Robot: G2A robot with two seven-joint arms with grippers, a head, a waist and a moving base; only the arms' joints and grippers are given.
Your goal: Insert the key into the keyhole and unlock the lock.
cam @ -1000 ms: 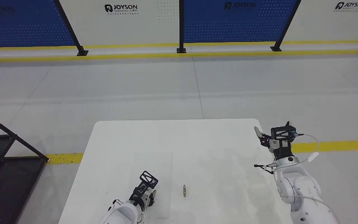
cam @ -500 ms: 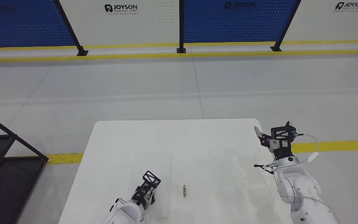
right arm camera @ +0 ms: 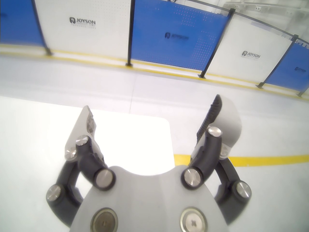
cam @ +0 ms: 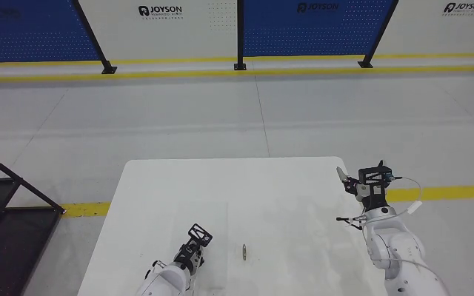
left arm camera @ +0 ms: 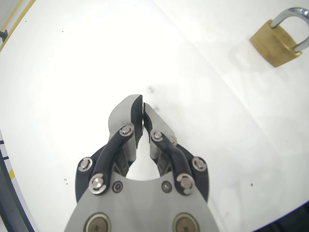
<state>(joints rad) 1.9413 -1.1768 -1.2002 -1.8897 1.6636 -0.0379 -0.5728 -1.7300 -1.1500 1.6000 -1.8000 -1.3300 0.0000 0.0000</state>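
Brass padlock, top view: the padlock (cam: 242, 252) stands on the white table (cam: 259, 192) close to the near edge. It is just beside the left gripper (cam: 196, 237) and apart from it.
Left gripper, top view: over the near-left part of the table, tips pointing toward the far side.
Right gripper, top view: the right gripper (cam: 361, 180) sits at the table's far right corner, well apart from the padlock.
Padlock, left wrist view: the padlock (left arm camera: 272, 47) stands upright on the table (left arm camera: 72, 49), untouched. Both legs of its silver shackle (left arm camera: 293, 13) meet the body.
Jaws, left wrist view: the left gripper (left arm camera: 143, 101) is closed, with its ribbed black pads (left arm camera: 136, 112) meeting at the tips. A glint of pale metal sits between them, too small to identify.
Jaws, right wrist view: the right gripper (right arm camera: 152, 106) is spread wide, fingers far apart, above the table's rounded corner (right arm camera: 144, 141).
Background, right wrist view: grey floor, a yellow floor line (right arm camera: 265, 159), blue and white fence panels (right arm camera: 178, 37).
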